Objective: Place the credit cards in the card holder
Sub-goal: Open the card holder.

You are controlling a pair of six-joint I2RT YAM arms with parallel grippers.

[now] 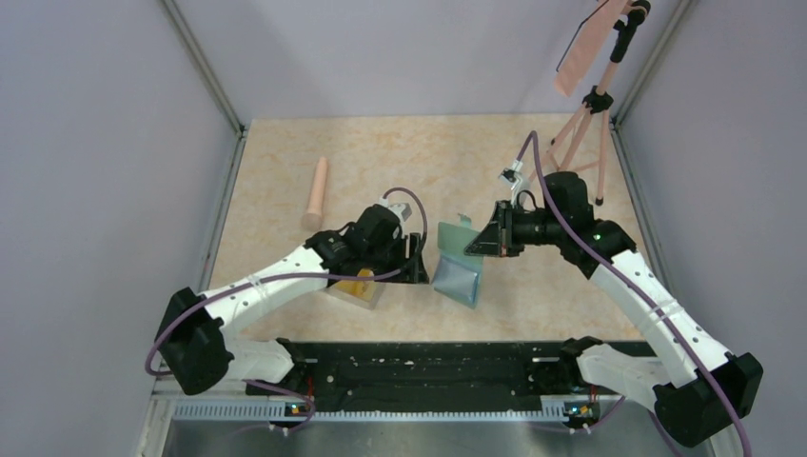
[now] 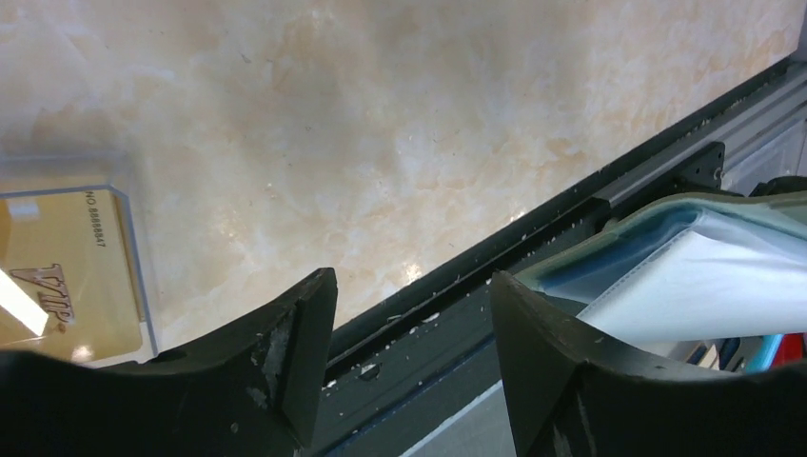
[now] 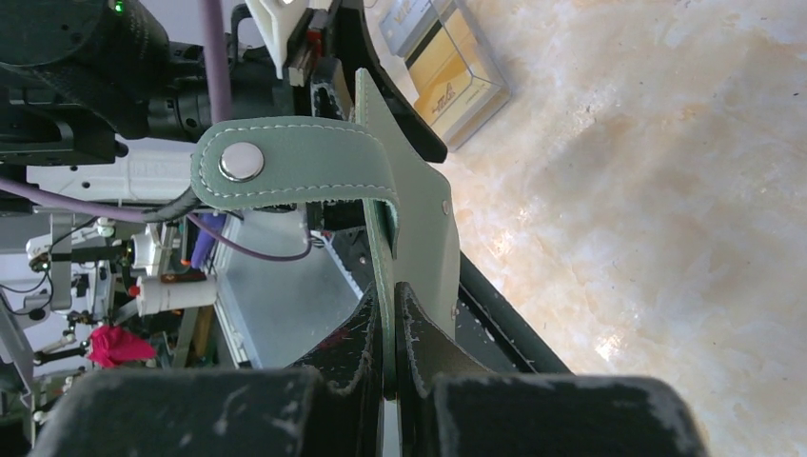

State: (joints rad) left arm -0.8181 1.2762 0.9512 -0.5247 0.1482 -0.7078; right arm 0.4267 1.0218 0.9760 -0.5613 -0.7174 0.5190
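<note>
One stitched card holder (image 3: 416,224) in right gripper (image 3: 390,309).

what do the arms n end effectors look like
The left arm and right arm: white links, black joints, a purple cable along each. The left end effector and right end effector: black wedge-shaped fingers, scuffed and chipped at the edges.

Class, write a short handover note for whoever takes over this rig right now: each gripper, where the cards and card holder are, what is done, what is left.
Left gripper: open, empty, between the clear box and the card holder.
Right gripper: shut on the card holder's green cover, holding it open.
Credit cards: yellow ones lie in the clear box.
Done: holder opened.
Left: pick each card and slide it into a pocket page.
</note>
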